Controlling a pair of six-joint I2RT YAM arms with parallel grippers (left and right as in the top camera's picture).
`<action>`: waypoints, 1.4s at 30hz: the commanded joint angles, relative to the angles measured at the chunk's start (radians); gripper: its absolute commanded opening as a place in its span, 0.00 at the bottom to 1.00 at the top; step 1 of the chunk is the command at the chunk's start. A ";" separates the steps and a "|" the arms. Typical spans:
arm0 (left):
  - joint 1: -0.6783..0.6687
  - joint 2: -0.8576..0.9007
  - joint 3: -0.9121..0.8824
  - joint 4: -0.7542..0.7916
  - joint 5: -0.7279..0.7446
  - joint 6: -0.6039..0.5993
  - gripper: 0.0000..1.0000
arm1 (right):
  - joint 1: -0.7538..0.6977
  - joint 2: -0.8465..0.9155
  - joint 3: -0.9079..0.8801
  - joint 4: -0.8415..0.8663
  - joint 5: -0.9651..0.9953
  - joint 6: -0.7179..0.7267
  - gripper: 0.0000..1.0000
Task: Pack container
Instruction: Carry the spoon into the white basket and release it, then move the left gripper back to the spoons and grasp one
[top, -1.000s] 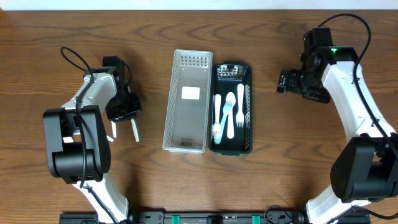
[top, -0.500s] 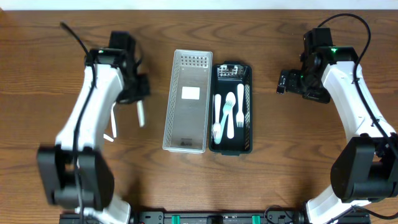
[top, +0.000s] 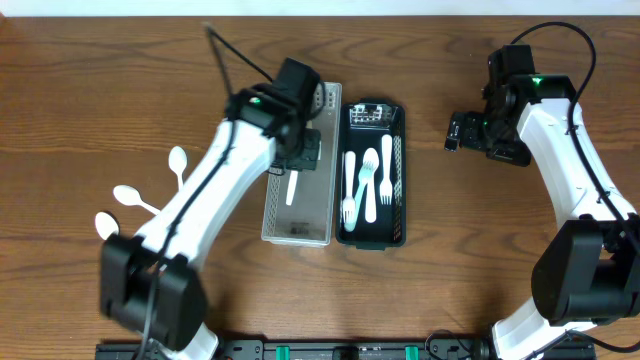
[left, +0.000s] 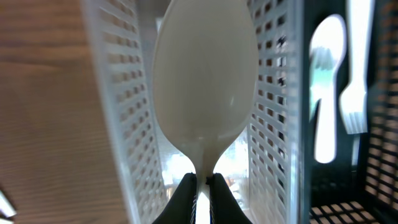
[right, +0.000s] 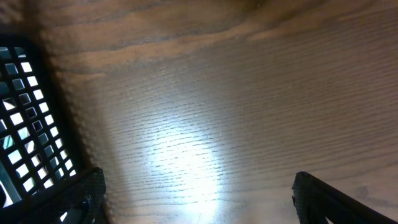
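My left gripper (top: 298, 160) is shut on a white plastic spoon (top: 293, 187) and holds it over the clear perforated bin (top: 281, 110). In the left wrist view the spoon's bowl (left: 205, 74) points ahead between the bin's walls (left: 118, 124), with the fingers (left: 200, 186) pinching its neck. The black perforated bin (top: 398, 150) beside it holds two white forks (top: 368, 185), a white spoon and a teal fork. My right gripper (top: 455, 133) is open and empty over bare table right of the black bin; its fingertips (right: 199, 193) show wide apart.
Three more white spoons (top: 178, 160) lie on the wooden table at the left, one (top: 130, 197) near the left arm's base. The black bin's corner (right: 25, 106) shows at the left of the right wrist view.
My left arm has lifted a spoon off the table at the left and swung right, bringing it over the clear bin. The right arm has not moved.
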 joint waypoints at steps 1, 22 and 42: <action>-0.011 0.061 -0.016 0.000 -0.008 -0.014 0.06 | 0.008 0.009 -0.005 -0.003 -0.004 -0.012 0.99; 0.302 -0.201 0.099 -0.141 -0.177 0.035 0.85 | 0.008 0.009 -0.005 -0.013 -0.003 -0.050 0.99; 0.601 0.213 0.035 -0.060 -0.009 0.155 0.95 | 0.008 0.009 -0.005 -0.013 -0.003 -0.057 0.99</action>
